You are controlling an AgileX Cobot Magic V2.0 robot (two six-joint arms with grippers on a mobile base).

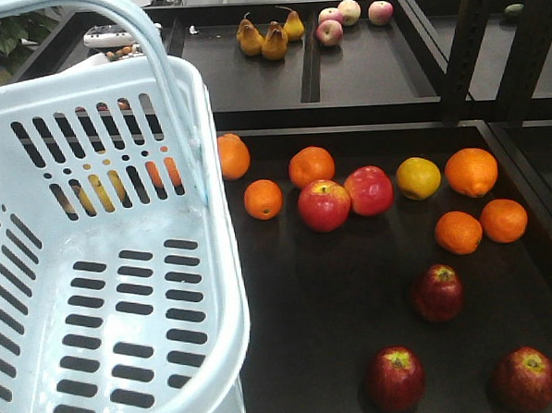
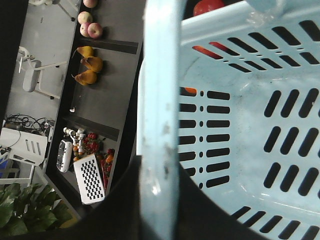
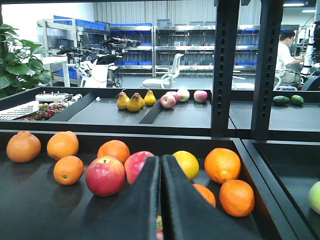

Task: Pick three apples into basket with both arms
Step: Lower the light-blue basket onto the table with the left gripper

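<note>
One light blue basket (image 1: pixel 85 92). On the surface (image 1: pixel 327 296): three dark maroon apples (image 1: pixel 438 292) (image 1: pixel 394 379) (image 1: pixel 525 378) toward 5 o'clock, two brighter red apples (image 1: pixel 324 205) (image 1: pixel 369 190), seven oranges (image 1: pixel 470 171), one yellow citrus (image 1: pixel 418 178). Toward 12 o'clock, three pears (image 1: pixel 274 42) and four pale pink apples (image 1: pixel 349 12).

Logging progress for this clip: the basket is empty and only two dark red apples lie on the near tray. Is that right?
Not quite. The basket is empty, but three dark red apples lie on the near tray, not two. The exterior front-facing view shows all three.
</note>
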